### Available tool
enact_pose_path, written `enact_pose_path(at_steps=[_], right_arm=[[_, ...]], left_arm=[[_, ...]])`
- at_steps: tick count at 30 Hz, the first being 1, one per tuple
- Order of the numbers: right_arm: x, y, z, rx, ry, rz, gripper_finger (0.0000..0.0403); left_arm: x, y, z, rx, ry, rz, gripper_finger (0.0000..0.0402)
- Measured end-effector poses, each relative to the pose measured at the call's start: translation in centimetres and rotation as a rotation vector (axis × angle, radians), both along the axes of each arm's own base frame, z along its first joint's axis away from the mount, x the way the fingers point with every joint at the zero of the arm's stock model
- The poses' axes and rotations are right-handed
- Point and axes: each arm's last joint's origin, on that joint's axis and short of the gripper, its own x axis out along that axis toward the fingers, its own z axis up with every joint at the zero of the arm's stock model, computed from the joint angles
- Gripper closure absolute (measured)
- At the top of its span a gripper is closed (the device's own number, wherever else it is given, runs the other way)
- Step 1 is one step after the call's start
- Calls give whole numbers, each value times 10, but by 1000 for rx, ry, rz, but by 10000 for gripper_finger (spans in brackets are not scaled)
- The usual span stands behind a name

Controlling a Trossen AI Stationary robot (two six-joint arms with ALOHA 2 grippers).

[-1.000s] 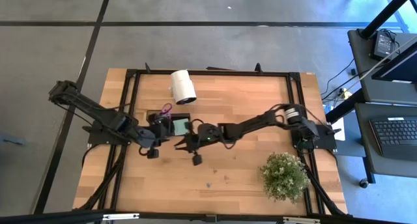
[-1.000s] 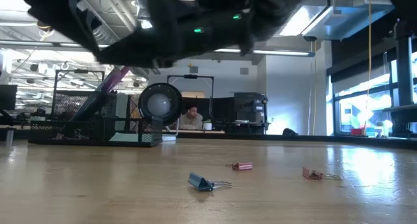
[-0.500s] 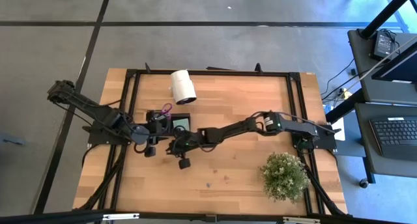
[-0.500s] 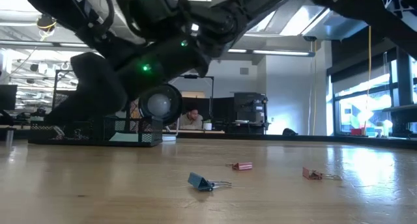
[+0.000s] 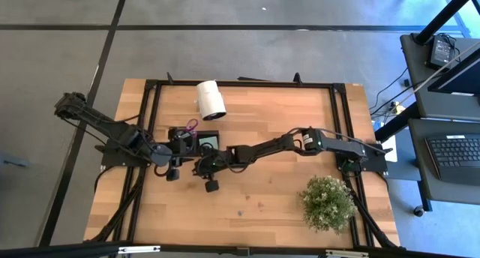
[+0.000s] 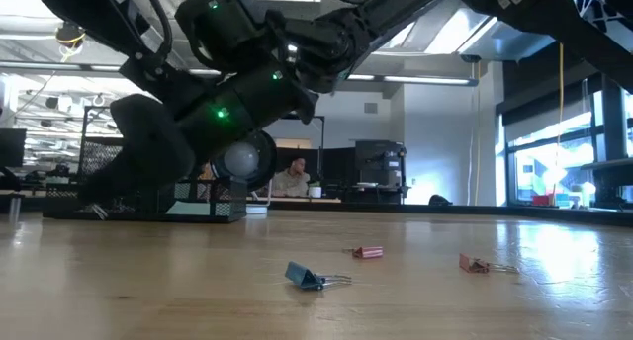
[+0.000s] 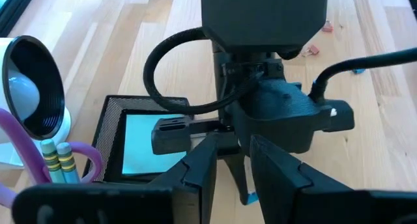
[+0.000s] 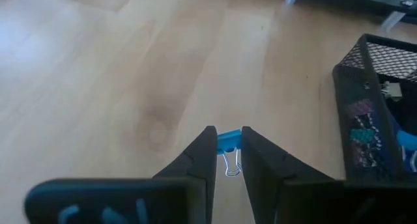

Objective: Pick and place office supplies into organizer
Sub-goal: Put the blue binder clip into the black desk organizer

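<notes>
Your left gripper [image 5: 182, 147] waits narrowly parted beside the black mesh organizer tray [image 5: 196, 141]. Your right gripper [image 8: 227, 154], reaching farther leftward than a second ago, now pinches a small blue binder clip [image 8: 228, 141] just beside the tray; release comes next.

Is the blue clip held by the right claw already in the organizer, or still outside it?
Outside. The right wrist view shows the blue clip pinched in the right claw above bare wood, with the organizer off to one side.
</notes>
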Motion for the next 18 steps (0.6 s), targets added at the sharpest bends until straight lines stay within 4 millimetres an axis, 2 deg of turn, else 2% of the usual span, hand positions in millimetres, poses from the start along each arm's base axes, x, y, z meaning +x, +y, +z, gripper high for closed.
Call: enact_pose_path(at_steps=[18], right_arm=[[-1,0,-1,-7,17,4,258]], left_arm=[[0,0,0,-5,0,4,313]])
